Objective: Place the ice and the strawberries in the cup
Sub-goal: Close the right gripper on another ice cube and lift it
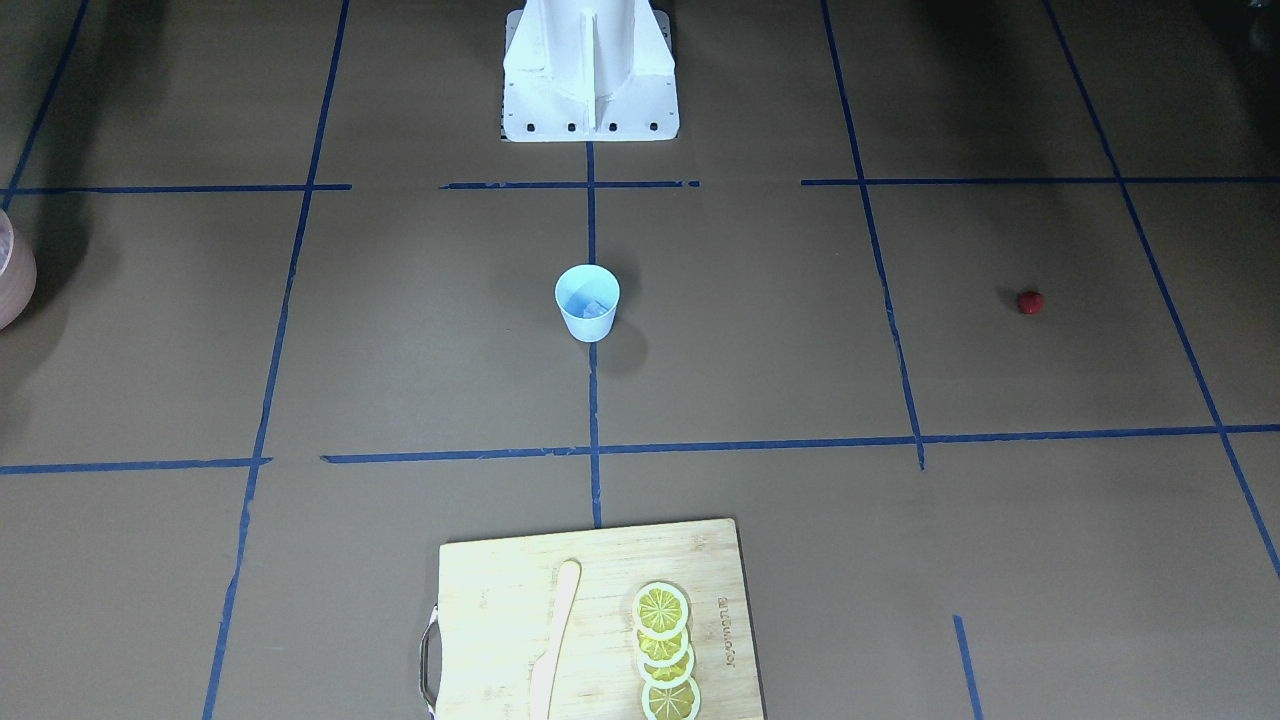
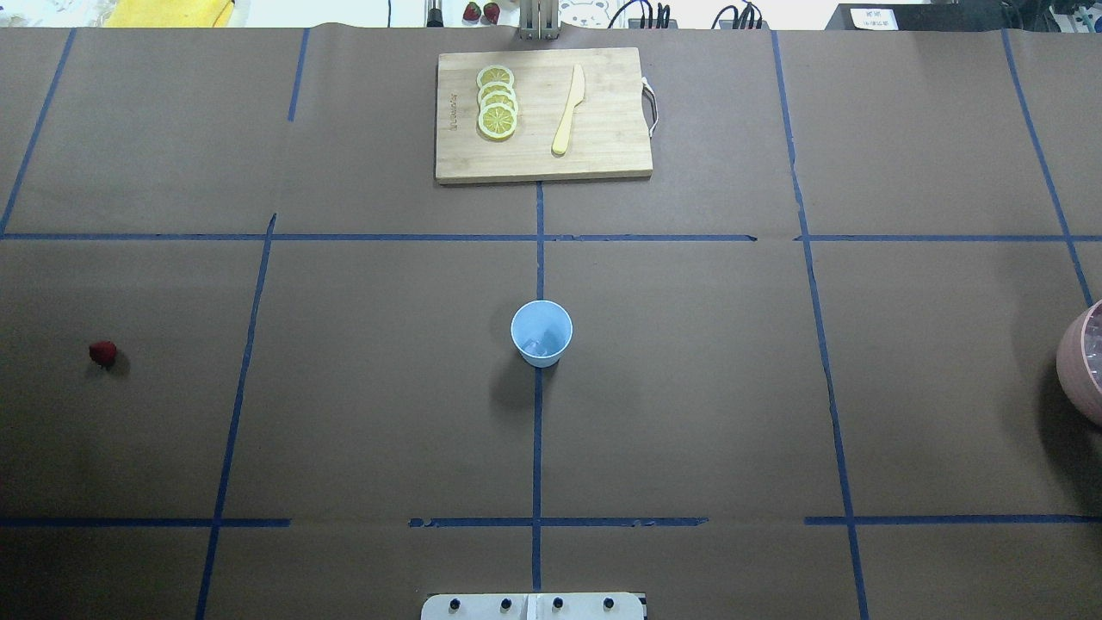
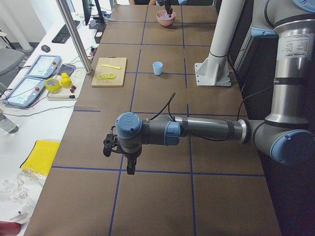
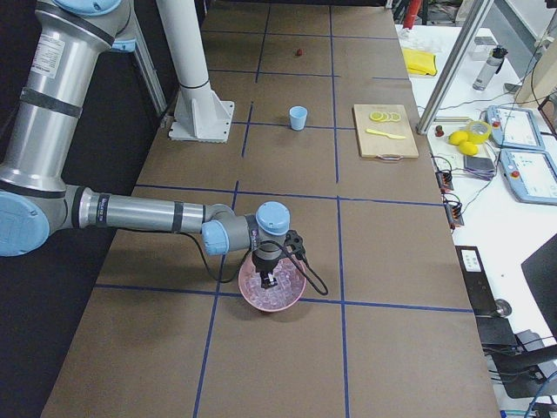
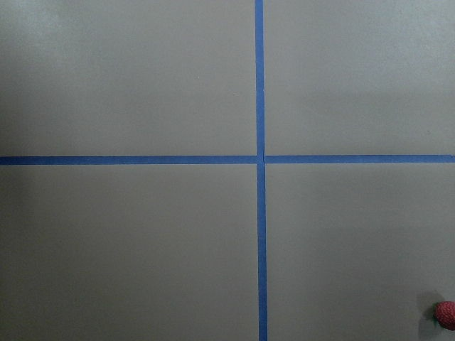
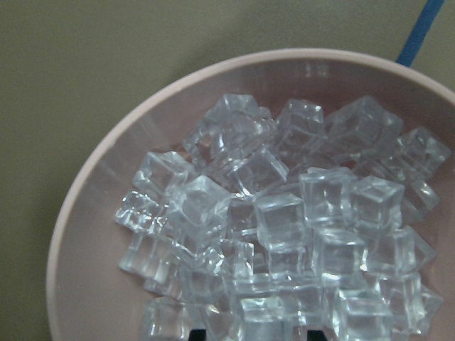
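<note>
Clear ice cubes, pink round bowl — right gripper above.
Light-blue tapered cup; small red strawberry well apart; left gripper — finger gap, cannot tell.

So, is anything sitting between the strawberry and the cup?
No. Overhead, the stretch from strawberry to cup is bare table, crossed by one blue tape line.
</note>
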